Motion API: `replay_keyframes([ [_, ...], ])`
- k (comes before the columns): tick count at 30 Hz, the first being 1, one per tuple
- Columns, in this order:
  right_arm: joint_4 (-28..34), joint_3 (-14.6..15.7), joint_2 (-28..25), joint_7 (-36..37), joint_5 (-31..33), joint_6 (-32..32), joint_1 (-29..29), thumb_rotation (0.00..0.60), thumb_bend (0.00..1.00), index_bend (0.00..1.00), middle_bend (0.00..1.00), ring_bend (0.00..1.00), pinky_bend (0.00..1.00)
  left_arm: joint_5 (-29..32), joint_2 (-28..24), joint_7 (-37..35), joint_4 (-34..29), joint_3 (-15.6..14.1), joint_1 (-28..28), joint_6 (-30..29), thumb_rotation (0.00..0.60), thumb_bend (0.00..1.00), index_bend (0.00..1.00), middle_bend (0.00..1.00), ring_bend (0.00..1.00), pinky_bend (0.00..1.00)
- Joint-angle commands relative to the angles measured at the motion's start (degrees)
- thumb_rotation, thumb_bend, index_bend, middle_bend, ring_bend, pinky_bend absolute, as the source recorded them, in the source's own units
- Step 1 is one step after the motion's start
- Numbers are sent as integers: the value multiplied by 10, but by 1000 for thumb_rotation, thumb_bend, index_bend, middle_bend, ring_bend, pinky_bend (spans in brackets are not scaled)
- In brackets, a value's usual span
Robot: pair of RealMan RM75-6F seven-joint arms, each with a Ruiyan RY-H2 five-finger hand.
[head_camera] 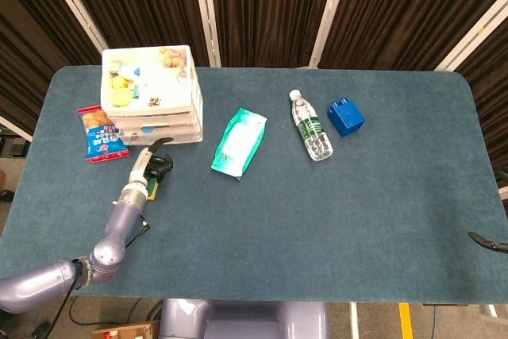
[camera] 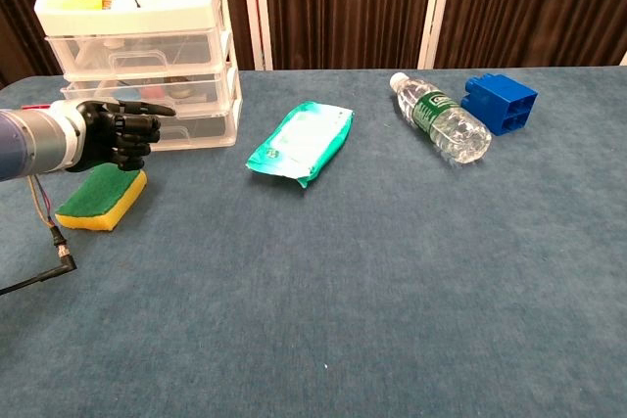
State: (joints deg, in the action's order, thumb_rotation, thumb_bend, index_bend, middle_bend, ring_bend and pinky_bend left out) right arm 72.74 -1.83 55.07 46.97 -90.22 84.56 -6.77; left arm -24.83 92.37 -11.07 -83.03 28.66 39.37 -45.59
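Yellow-green sponge (camera: 102, 197) beneath left hand (camera: 120, 136)

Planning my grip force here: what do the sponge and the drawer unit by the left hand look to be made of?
Sponge: soft yellow foam with a green, rough-looking scouring layer on top. Drawer unit: glossy translucent plastic, probably rigid; contents show through its walls. The left hand hangs beside both.

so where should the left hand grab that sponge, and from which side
Probably across the two long sides of the sponge, coming straight down from above. It lies flat on the table, green face up, so only the thin yellow edges offer grip. The left hand hovers just behind it, fingers curled and holding nothing, with the drawer unit close behind, leaving little room from the back.
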Motion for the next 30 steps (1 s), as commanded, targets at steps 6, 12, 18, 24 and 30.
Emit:
replay_keyframes([
  [6, 0, -1, 0, 0, 0, 1, 1, 600, 138, 0, 0, 0, 0, -30, -22, -9, -31, -24, -28, -12, 600, 750, 266, 978, 918, 875],
  [12, 1, -1, 0, -1, 1, 2, 1, 600, 138, 0, 0, 0, 0, -63, -42, -6, -54, -43, -44, -17, 600, 748, 238, 977, 918, 875],
  [18, 1, -2, 0, -3, 1, 3, 1, 600, 139, 0, 0, 0, 0, -124, -70, 32, -87, -77, -55, -43, 600, 736, 234, 977, 916, 875],
  [24, 1, -3, 1, -4, 1, 6, 2, 600, 139, 0, 0, 0, 0, -214, -83, 109, -103, -109, -55, -124, 600, 735, 268, 984, 925, 882],
  [30, 2, -2, 1, -5, 1, 5, 2, 600, 139, 0, 0, 0, 0, -220, -82, 192, -110, -100, -38, -187, 600, 743, 262, 994, 942, 892],
])
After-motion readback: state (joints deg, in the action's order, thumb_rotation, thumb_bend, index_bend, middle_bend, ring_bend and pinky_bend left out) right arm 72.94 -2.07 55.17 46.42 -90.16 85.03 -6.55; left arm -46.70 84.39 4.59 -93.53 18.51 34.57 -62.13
